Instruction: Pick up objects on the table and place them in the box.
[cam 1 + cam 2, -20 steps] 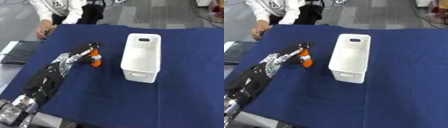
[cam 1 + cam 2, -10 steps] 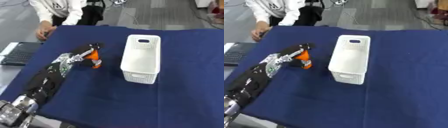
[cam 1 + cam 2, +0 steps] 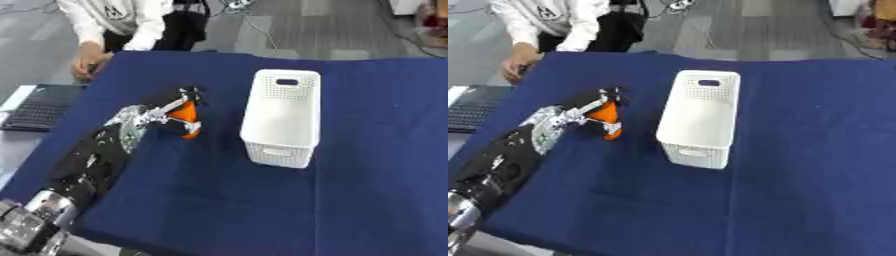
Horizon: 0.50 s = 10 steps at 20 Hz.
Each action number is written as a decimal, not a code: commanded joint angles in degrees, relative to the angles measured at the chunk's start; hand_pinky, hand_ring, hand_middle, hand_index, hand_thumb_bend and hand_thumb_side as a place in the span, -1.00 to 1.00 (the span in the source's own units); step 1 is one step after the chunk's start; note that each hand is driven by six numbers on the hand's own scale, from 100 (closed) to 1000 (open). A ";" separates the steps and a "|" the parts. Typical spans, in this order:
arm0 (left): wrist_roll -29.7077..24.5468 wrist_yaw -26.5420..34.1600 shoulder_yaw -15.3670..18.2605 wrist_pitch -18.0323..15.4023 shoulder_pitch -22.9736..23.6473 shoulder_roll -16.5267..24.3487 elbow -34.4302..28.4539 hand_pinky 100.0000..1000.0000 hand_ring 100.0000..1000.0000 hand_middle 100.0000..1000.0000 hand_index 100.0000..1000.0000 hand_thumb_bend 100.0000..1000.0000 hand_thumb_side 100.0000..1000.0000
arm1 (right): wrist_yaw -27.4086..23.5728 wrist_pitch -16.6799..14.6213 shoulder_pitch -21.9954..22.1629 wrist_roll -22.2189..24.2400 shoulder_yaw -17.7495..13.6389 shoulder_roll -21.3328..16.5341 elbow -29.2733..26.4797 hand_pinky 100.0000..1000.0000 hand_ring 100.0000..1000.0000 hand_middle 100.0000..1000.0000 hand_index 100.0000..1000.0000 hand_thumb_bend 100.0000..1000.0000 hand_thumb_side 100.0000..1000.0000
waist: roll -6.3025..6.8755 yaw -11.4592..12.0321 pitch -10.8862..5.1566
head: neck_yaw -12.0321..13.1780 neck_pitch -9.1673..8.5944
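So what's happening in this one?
The left robot hand holds an orange object over the blue tablecloth, left of the white perforated box. The object is not in the box yet. The box looks to be standing upright, its opening visible. The right robot hand is out of view.

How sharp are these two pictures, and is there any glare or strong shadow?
Left eye view: soft all over, the left hand and orange object smeared. Right eye view: equally soft, even light, no glare on the white box, faint shadow on the blue cloth.
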 commanded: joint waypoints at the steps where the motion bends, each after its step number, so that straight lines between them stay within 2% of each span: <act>1: 0.96 1.72 0.27 -0.03 -0.12 0.69 -0.25 -0.68 0.14 0.73 -0.05 -1.00 -0.25 | -0.04 -0.09 -1.13 0.05 -0.25 -0.35 -0.90 -0.23 0.19 0.24 0.33 -1.00 0.86 | -0.21 0.03 -0.61 | 0.21 -0.67; 3: 2.21 3.15 0.30 -0.32 -0.04 0.66 -0.36 -0.88 -0.04 0.54 -0.22 -1.00 0.07 | 0.00 -0.09 -1.12 0.06 -0.25 -0.35 -0.90 -0.23 0.19 0.24 0.33 -1.00 0.86 | -0.22 0.05 -0.61 | 0.20 -0.65; 4: 3.07 3.82 0.36 -0.52 0.00 0.64 -0.49 -0.95 -0.11 0.46 -0.27 -1.00 0.19 | 0.02 -0.08 -1.11 0.06 -0.24 -0.36 -0.90 -0.23 0.19 0.24 0.33 -1.00 0.86 | -0.23 0.06 -0.61 | 0.20 -0.63; 5: 4.02 4.35 0.35 -0.78 0.07 0.65 -0.61 -1.00 -0.26 0.28 -0.37 -1.00 0.27 | 0.03 -0.09 -1.11 0.07 -0.23 -0.36 -0.90 -0.23 0.19 0.24 0.33 -1.00 0.86 | -0.23 0.06 -0.61 | 0.20 -0.63; 6: 5.28 5.01 0.46 -1.11 0.17 0.60 -0.75 -1.00 -0.33 0.17 -0.44 -1.00 0.27 | 0.05 -0.09 -1.11 0.05 -0.25 -0.35 -0.90 -0.23 0.19 0.24 0.33 -1.00 0.86 | -0.24 0.07 -0.60 | 0.18 -0.66; 7: 6.42 5.53 0.45 -1.41 0.29 0.58 -0.78 -1.00 -0.35 0.15 -0.45 -1.00 0.27 | 0.06 -0.09 -1.11 0.04 -0.25 -0.34 -0.90 -0.23 0.19 0.24 0.33 -1.00 0.86 | -0.24 0.07 -0.60 | 0.17 -0.68; 8: 7.51 5.99 0.41 -1.79 0.41 0.52 -0.80 -1.00 -0.55 0.02 -0.52 -1.00 0.27 | 0.07 -0.08 -1.12 0.04 -0.25 -0.33 -0.90 -0.23 0.19 0.24 0.33 -1.00 0.86 | -0.26 0.07 -0.59 | 0.17 -0.70; 9: 8.50 6.37 0.35 -2.25 0.56 0.46 -0.74 -1.00 -0.57 0.01 -0.52 -1.00 0.27 | 0.08 -0.09 -1.13 0.04 -0.25 -0.32 -0.90 -0.23 0.19 0.24 0.33 -1.00 0.86 | -0.26 0.07 -0.58 | 0.19 -0.71; 10: 9.46 6.75 0.32 -2.89 0.69 0.35 -0.76 -1.00 -0.72 -0.09 -0.57 -1.00 0.27 | 0.09 -0.09 -1.14 0.05 -0.25 -0.31 -0.90 -0.23 0.19 0.24 0.33 -1.00 0.86 | -0.29 0.07 -0.57 | 0.20 -0.74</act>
